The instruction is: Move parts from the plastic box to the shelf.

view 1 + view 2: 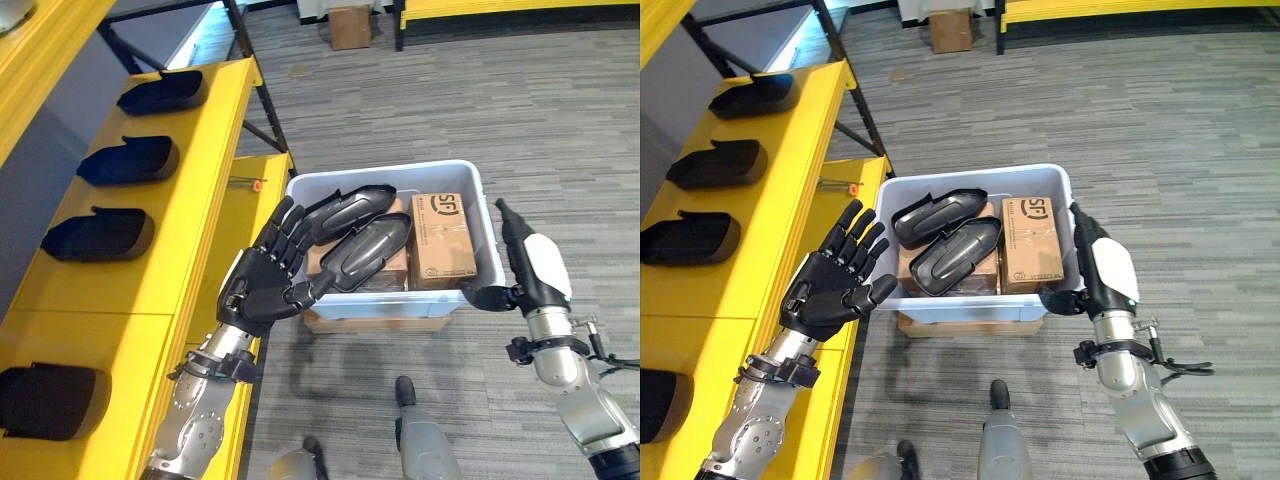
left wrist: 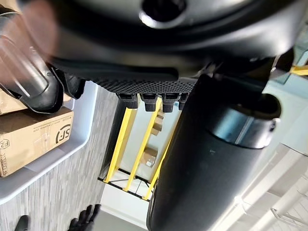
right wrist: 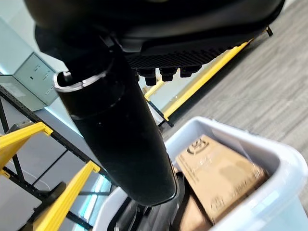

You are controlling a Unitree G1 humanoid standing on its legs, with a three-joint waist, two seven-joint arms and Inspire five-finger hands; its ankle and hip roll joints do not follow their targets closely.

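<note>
A pale plastic box (image 1: pixel 390 172) stands on a cardboard carton beside the yellow shelf (image 1: pixel 200 200). Two black moulded parts lie in it on brown cartons, one further back (image 1: pixel 350 208) and one nearer (image 1: pixel 368 250). My left hand (image 1: pixel 265 280) hovers open at the box's left front corner, palm up and fingers spread, holding nothing. My right hand (image 1: pixel 530 260) stands open at the box's right front corner, fingers straight and thumb clear of the rim. The right wrist view shows the box wall (image 3: pixel 269 192) with a carton (image 3: pixel 216 173) inside.
Several black parts rest in a row on the shelf top: (image 1: pixel 165 92), (image 1: pixel 130 160), (image 1: pixel 100 235), (image 1: pixel 50 400). A tool with an orange tip (image 1: pixel 256 185) lies on the lower yellow ledge. A cardboard box (image 1: pixel 350 27) sits far back on the grey carpet.
</note>
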